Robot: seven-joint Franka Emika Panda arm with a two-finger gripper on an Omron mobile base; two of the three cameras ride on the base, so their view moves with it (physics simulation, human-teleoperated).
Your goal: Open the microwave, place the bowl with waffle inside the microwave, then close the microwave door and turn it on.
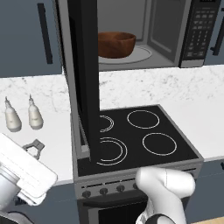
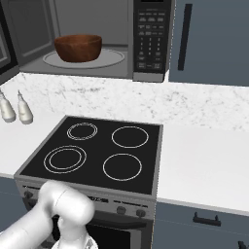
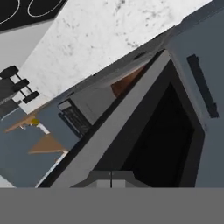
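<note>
The white arm rises from the base in front of the stove [image 2: 92, 148] and swings far to the left, its hand low beside the open microwave door [image 1: 85, 74]. In the hand view the gripper [image 3: 111, 179] sits with its two fingertips pressed together, fully closed and holding nothing, clear of the grey steel edge of the door.

The microwave [image 2: 92, 39] stands open above the counter [image 2: 204, 155]. Inside it, the bowl [image 2: 78, 47] rests on the round turntable [image 2: 109, 59], roughly centred in the grey cavity. Whatever is in the bowl is hidden by its rim from both base views (the waffle cannot be made out).

The bowl is reddish-brown with a wood-like grain, deep, with curved sides. The door is a dark glass panel in a black frame, swung out edge-on toward the left base camera and reaching down over the stove's left burners. The keypad column [image 2: 151, 36] runs down the microwave's right side. Two small bottles [image 1: 22, 114] stand on the counter to the left of the stove.
</note>
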